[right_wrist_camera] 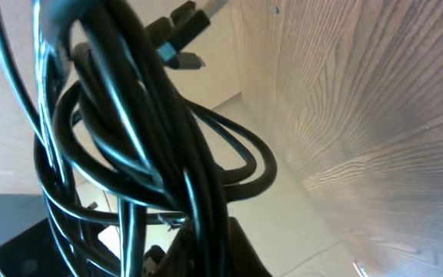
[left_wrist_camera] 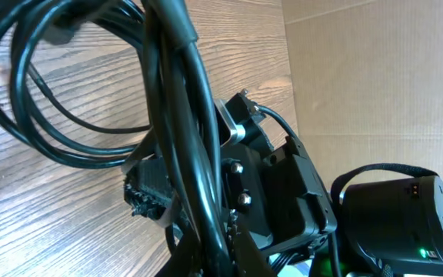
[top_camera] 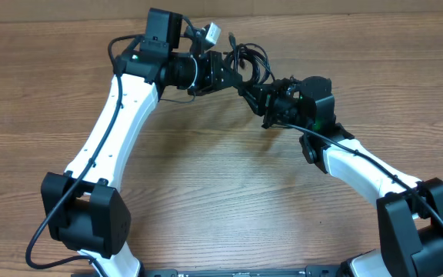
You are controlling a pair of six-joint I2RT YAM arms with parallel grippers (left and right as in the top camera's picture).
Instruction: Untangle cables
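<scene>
One tangled wad of black cables [top_camera: 251, 60] at far center, and the left claw [top_camera: 229, 75] and right claw [top_camera: 254, 91] both pinch it.

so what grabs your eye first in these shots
The tangled bunch of black cables, looped at the far middle of the table. The left gripper and right gripper are both shut on it from opposite sides. In both wrist views its glossy loops fill part of the frame.

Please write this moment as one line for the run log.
left gripper: shut on cables | right gripper: shut on cables | cables: one tangled bundle, between both grippers | untangling: not yet done
</scene>
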